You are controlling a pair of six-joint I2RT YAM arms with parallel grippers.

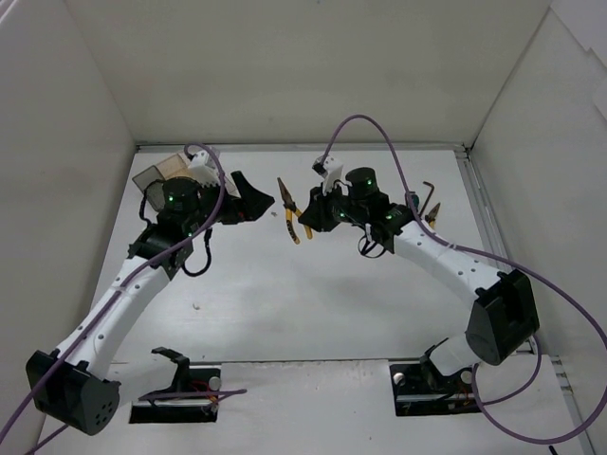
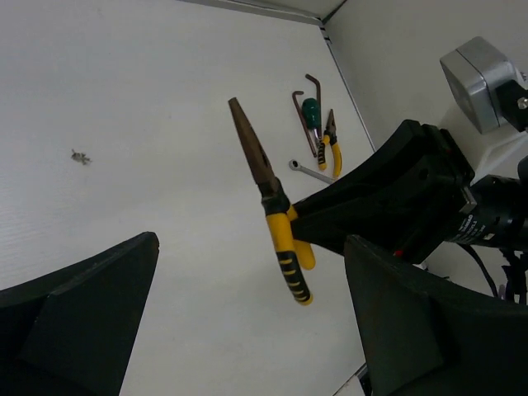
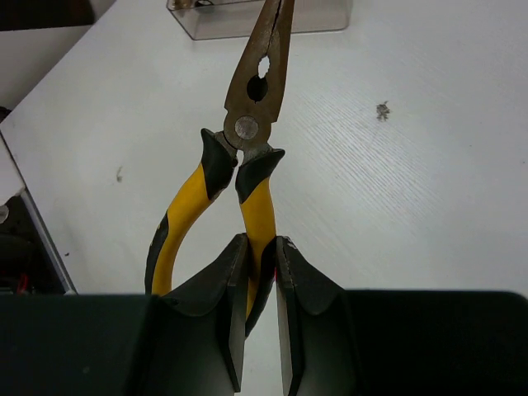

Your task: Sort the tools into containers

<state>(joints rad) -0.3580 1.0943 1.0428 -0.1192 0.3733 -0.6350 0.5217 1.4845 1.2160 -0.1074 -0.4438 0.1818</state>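
Gripping one handle of the yellow-handled pliers (image 3: 247, 132), right claw (image 3: 260, 247) clamped, left claw (image 1: 248, 197) wide open

The pliers (image 1: 289, 212) are between the tray (image 1: 159, 174) and other tools (image 2: 310, 110).

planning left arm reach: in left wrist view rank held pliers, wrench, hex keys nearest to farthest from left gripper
From left gripper:
1. held pliers, centre, just ahead
2. wrench, farther right
3. hex keys, top right, farthest
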